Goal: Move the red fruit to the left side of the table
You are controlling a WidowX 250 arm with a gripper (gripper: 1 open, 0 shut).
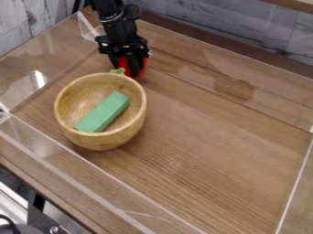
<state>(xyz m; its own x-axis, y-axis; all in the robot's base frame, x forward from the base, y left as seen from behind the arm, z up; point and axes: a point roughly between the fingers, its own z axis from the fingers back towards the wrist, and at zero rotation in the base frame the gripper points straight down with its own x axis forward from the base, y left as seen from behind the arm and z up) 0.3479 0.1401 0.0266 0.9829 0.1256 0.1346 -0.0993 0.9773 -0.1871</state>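
Fruit (141, 65) sits beneath your gripper (127, 51), partly hidden, near the table's (226, 101) far side, its stem (119, 71) just beside your bowl (101, 111); you cannot tell whether the fingers pinch it or stand spread around it; your bowl holds a green block (102, 111)

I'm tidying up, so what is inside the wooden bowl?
A green rectangular block lies in the wooden bowl; the patch beneath it is covered.
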